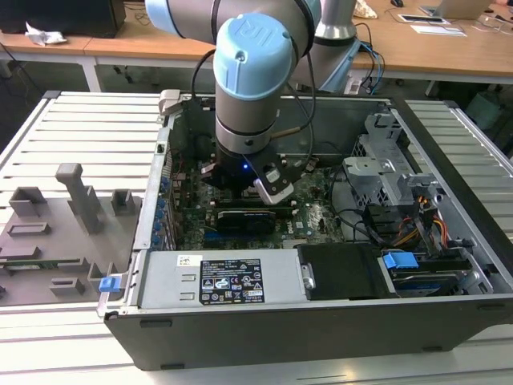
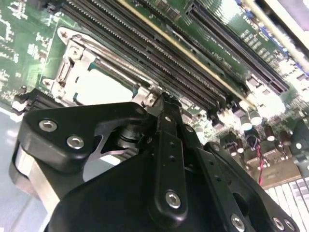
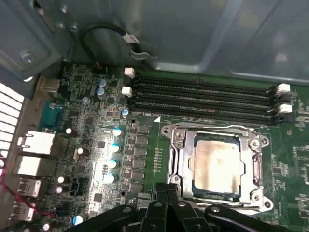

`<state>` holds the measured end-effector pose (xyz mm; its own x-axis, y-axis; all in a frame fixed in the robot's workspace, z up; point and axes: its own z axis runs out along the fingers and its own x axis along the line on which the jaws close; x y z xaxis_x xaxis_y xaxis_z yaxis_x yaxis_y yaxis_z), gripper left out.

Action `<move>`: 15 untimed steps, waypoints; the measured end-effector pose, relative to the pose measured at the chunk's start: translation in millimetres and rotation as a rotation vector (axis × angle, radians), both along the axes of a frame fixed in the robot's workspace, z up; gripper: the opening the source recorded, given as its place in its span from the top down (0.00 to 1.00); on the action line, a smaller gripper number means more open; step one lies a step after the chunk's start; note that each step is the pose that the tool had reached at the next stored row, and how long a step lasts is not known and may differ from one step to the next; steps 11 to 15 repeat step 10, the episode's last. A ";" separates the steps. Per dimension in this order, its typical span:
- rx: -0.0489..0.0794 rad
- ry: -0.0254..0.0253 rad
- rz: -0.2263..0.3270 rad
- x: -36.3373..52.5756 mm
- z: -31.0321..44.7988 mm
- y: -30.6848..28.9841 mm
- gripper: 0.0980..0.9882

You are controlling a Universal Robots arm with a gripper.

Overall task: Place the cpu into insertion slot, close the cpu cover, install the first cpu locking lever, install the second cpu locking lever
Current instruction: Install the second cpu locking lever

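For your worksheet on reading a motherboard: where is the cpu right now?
In the first wrist view the cpu lies in the insertion slot, framed by the cpu cover, beside the long memory slots.

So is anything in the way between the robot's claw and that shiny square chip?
Nothing visible is. In the first wrist view the cpu already sits in its socket, framed by the cpu cover, and the gripper is right at the cover's edge with only bare board beside it.
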<state>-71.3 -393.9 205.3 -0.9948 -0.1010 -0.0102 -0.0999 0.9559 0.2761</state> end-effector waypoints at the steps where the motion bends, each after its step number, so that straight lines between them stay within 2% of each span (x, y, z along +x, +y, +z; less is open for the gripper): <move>1: 0.000 0.0000 0.000 0.0 1.5 0.0 0.99; 9: 0.000 0.0000 0.000 0.0 9.7 0.0 0.99; 15: 0.000 -0.0001 0.000 0.0 9.7 0.1 0.99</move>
